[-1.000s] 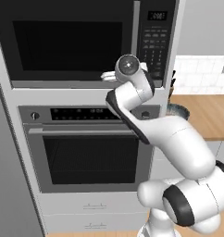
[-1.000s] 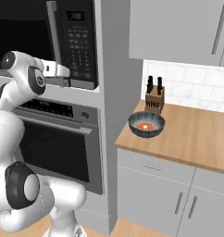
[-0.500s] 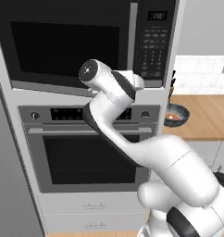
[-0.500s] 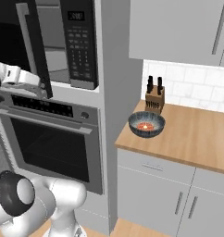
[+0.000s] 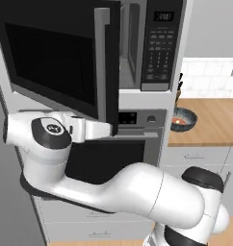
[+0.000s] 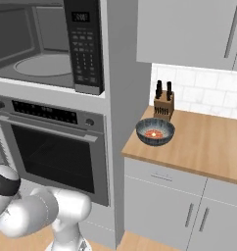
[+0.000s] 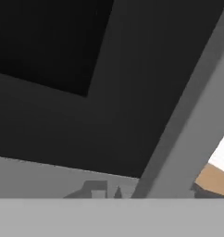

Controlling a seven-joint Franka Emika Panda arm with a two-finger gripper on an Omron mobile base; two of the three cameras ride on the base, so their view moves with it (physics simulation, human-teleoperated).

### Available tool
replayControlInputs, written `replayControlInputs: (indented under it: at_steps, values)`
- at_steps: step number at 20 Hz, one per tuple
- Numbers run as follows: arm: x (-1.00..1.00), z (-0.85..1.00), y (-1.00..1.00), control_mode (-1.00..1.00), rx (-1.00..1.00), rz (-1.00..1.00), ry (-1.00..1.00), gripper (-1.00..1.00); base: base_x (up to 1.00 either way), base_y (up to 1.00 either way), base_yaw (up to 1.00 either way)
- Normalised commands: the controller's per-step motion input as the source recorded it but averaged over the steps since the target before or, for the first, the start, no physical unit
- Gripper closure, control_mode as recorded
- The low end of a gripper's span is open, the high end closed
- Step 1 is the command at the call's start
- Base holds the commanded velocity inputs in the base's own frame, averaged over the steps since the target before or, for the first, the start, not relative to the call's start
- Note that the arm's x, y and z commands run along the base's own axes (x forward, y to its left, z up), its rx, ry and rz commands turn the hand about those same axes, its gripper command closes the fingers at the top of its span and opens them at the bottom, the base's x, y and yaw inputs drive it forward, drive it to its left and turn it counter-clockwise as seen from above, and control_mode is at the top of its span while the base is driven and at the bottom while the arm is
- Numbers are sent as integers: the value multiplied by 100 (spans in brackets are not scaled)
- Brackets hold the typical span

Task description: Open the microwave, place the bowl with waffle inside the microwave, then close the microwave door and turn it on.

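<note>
Black microwave door [image 5: 56, 57] ajar — fingers [image 5: 111, 129] at its lower edge.

microwave [image 6: 52, 46] display digits, keypad labels too blurry, unreadable

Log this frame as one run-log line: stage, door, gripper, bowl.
stage: opening door | microwave door: swung open, cavity exposed | gripper: at door's lower edge, grip unclear | bowl: on counter, waffle inside

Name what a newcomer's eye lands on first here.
The microwave door stands swung wide open at upper left, with the gripper at its lower edge near the handle. Behind it the grey cavity and turntable lie exposed. On the wooden counter, the bowl holds the orange waffle.
</note>
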Motion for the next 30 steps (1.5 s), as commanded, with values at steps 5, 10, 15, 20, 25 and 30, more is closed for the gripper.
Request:
replayControlInputs:
  at_steps: [5, 10, 15, 20, 25, 30]
  values:
    - [-100, -100, -60, -100, 13, 7, -66, -100, 0, 0, 0]
    - [-100, -98, -63, -100, 27, 0, -64, -100, 0, 0, 0]
    - [-100, -13, -82, -100, 41, 3, -43, -100, 0, 0, 0]
    - [-58, 36, -100, -100, 58, 19, -12, -100, 0, 0, 0]
    - [-10, 70, -93, -100, 60, 28, -8, -100, 0, 0, 0]
    - [6, 69, -62, -100, 48, 45, -8, -100, 0, 0, 0]
